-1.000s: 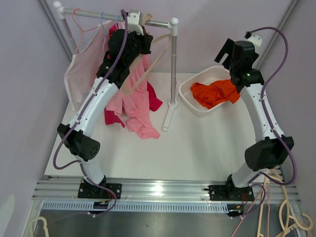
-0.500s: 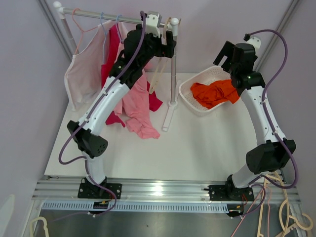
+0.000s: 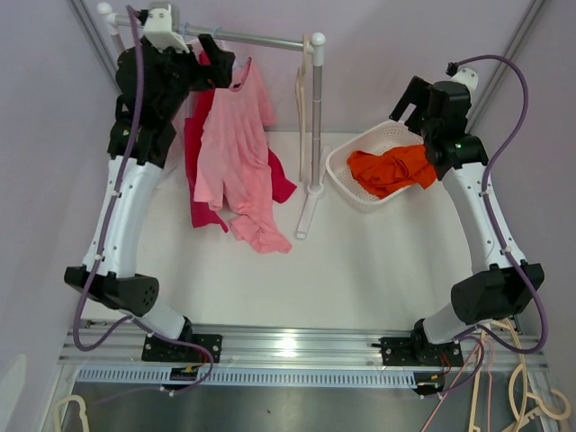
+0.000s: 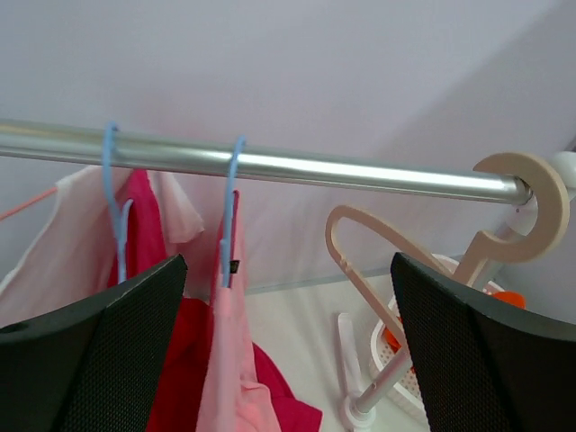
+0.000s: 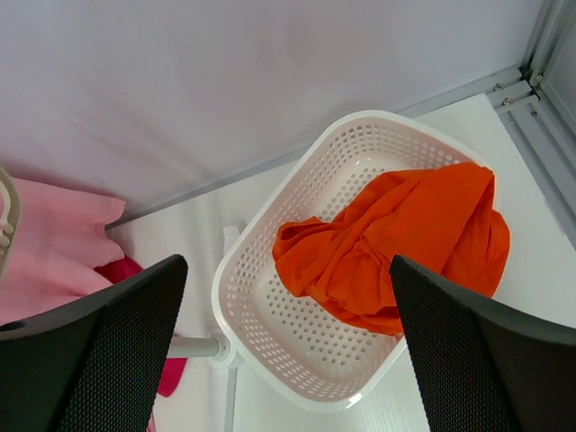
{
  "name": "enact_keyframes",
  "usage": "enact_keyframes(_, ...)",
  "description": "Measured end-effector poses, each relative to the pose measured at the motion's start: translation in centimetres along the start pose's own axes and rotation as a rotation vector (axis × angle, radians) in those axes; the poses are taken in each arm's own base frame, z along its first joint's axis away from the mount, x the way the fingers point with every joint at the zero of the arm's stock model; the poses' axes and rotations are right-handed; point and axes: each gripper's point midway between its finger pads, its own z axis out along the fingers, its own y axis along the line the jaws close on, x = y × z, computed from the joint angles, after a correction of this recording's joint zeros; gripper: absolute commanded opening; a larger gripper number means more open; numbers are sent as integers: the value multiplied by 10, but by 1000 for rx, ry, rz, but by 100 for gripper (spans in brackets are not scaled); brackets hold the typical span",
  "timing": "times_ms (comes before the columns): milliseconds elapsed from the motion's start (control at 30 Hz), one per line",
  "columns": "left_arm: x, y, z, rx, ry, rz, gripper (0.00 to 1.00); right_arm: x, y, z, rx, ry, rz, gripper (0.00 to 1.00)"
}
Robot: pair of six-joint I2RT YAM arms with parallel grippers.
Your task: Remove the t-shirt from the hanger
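left hand (image 4: 288, 346): wide open, empty | right hand (image 5: 288, 346): wide open, empty | t-shirt (image 3: 236, 135): hanging

White perforated basket (image 3: 346, 186) sits near the desk's far right corner with a crumpled orange cloth (image 5: 405, 243) in it. Clothes rack along the far edge: metal rail (image 4: 360, 175) on top, upright post (image 3: 316, 117) standing mid-desk just left of the basket, and a bare beige hanger (image 4: 547, 180) hooked at the rail's right end. Beige hangers (image 3: 526, 396) lie off the desk past the near right corner.
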Motion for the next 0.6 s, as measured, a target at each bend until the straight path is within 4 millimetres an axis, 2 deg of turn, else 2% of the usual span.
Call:
enact_keyframes(67,-14,9,-9,-19,-21,-5,99,5,0,1,-7,12,-2,99)
enact_keyframes(133,-24,11,-13,-26,-32,-13,95,10,0,-1,-14,24,-4,99)
enact_keyframes(233,-23,12,-3,-28,-22,-29,88,14,-2,-6,-22,31,-5,100)
enact_keyframes(300,-9,16,7,-37,13,-38,85,14,-2,-12,-28,27,-3,99)
enact_keyframes(500,53,33,35,-86,160,-48,86,1,-2,-27,-46,-15,9,99)
enact_keyframes(600,70,40,41,-112,196,-48,82,-2,-2,-31,-51,-25,11,99)
